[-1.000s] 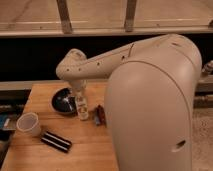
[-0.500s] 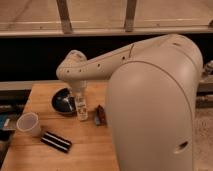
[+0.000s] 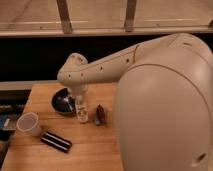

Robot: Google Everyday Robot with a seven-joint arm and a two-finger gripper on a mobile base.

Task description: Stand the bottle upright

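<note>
My gripper [image 3: 82, 113], slim and cream-white, is held above the wooden table [image 3: 95, 150] between a dark bowl and a small red-brown object. My gripper [image 3: 80, 100] hangs down from the cream arm [image 3: 100, 67].
A dark bowl [image 3: 62, 101] sits just left of my gripper and a red-brown object [image 3: 100, 116] just right. A white cup [image 3: 28, 124] stands at the table's left, a black flat bar [image 3: 56, 141] near the front. The robot's large body [image 3: 165, 110] blocks the right side.
The gripper has opened; it stays at the same spot, with only a slight shift of the wrist.
</note>
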